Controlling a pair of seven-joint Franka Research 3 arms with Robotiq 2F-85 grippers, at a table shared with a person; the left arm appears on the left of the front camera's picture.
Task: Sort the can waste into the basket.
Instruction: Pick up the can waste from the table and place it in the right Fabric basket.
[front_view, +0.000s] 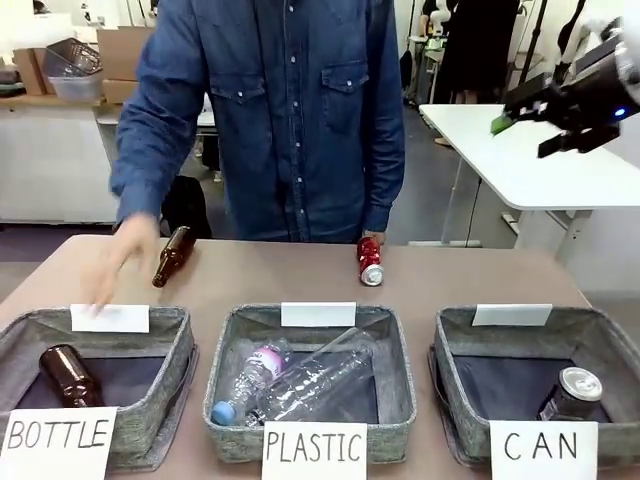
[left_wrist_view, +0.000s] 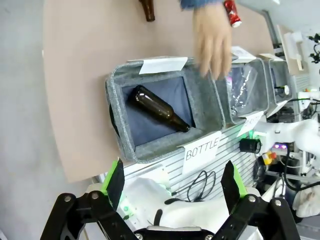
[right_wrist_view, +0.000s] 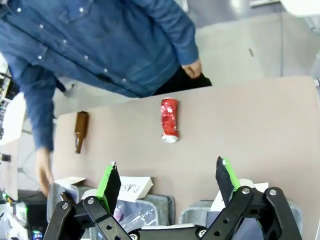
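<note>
a: where is the robot's left hand (left_wrist_view: 174, 172)?

b: up high, on the left of the plastic basket (front_view: 228, 440). its two fingers are wide apart and it holds nothing.

a: what else is left of the plastic basket?

b: the bottle basket (front_view: 30, 330) is just beside it, with a brown bottle (front_view: 68, 375) lying inside. farther back, a person's hand (front_view: 120, 262) is low over the counter (front_view: 480, 275). a second brown bottle (front_view: 172, 256) lies on the counter close to that hand.

a: and inside the plastic basket?

b: clear bottles (front_view: 300, 380) lie in it.

a: where are the cans?

b: the red can (front_view: 369, 261) lies on its side on the counter, behind the plastic basket, near the far edge. the can basket (front_view: 455, 330) is just right of the plastic basket. the dark can (front_view: 573, 393) sits inside it, in the front right corner.

a: and the right hand (right_wrist_view: 167, 175)?

b: high in the air, far right of the plastic basket. its fingers are wide apart too, with nothing in them.
</note>
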